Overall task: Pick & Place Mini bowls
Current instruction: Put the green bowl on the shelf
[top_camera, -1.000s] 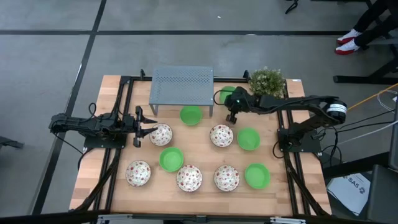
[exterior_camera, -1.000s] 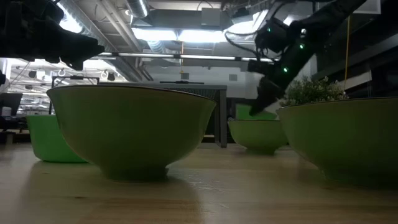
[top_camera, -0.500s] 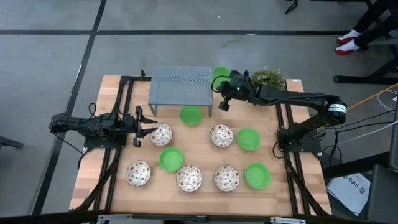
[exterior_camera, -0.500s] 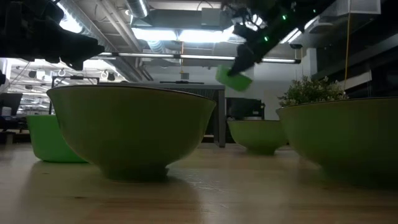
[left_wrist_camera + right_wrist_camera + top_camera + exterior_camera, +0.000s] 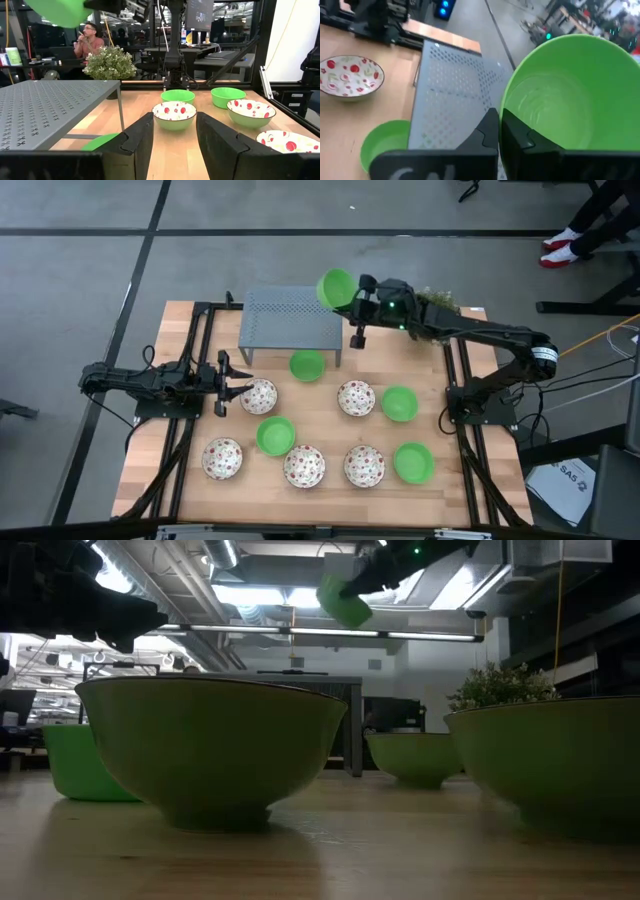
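Shelf (image 5: 291, 317) of grey perforated metal half hides one green bowl (image 5: 307, 365) beneath its edge. Nine round mini bowls rest on the wooden table (image 5: 325, 430): four green, five speckled. Left end effector (image 5: 226, 383), fingers apart, waits beside a speckled bowl (image 5: 259, 396). Right end effector (image 5: 352, 292) is clamped on a tenth green bowl's (image 5: 335, 287) rim, raised over the shelf's corner.

One plain green mini bowl (image 5: 336, 288) is up in the air, tilted, over the far right corner of the grey perforated shelf (image 5: 290, 315). Four more green mini bowls (image 5: 307, 365) sit upright on the table, one just before the shelf. Five white speckled mini bowls (image 5: 356, 397) stand upright among them.
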Action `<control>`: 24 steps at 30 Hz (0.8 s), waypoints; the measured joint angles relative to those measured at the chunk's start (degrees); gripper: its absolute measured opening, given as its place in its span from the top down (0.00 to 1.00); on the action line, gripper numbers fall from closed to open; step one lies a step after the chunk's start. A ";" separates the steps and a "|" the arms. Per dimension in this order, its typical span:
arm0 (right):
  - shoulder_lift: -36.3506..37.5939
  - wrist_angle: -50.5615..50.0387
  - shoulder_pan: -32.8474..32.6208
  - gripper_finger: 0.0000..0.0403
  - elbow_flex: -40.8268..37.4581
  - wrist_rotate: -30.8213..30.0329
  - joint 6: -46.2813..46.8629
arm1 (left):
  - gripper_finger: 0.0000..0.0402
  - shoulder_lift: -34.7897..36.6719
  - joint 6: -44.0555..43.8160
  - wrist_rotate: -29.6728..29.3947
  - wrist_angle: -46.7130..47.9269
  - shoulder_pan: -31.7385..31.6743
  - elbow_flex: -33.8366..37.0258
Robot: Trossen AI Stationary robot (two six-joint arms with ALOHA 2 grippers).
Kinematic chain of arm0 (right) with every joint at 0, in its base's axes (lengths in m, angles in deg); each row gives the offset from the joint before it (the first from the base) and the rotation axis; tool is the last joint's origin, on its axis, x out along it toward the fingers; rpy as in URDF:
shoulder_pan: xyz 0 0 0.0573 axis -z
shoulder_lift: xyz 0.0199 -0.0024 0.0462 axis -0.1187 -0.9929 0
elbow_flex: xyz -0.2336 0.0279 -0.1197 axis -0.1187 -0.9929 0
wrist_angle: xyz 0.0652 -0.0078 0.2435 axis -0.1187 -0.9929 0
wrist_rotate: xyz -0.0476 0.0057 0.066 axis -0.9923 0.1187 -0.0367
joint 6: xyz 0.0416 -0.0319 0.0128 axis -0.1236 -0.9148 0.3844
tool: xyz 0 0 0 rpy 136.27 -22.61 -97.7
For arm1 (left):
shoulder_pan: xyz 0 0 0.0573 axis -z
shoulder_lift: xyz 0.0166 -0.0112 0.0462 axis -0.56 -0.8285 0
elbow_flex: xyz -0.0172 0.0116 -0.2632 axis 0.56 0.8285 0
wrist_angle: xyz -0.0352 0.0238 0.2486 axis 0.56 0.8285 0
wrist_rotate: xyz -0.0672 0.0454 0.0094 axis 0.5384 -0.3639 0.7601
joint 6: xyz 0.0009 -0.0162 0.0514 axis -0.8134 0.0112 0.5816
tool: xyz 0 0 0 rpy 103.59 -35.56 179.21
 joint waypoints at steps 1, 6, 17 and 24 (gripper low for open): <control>-0.11 0.11 -0.01 0.99 0.19 0.32 -0.92 | 0.64 0.00 0.00 -0.02 -0.01 0.00 -0.02; -1.36 -0.04 -0.19 0.99 0.80 1.74 -1.93 | 0.64 0.00 0.00 0.00 0.00 0.00 0.00; -4.43 0.12 -0.17 0.99 0.89 5.47 -1.47 | 0.64 0.00 0.00 -0.02 0.00 0.02 0.00; -7.71 0.39 -0.17 0.99 0.89 6.64 -3.11 | 0.64 0.00 0.00 -0.02 -0.02 0.02 0.00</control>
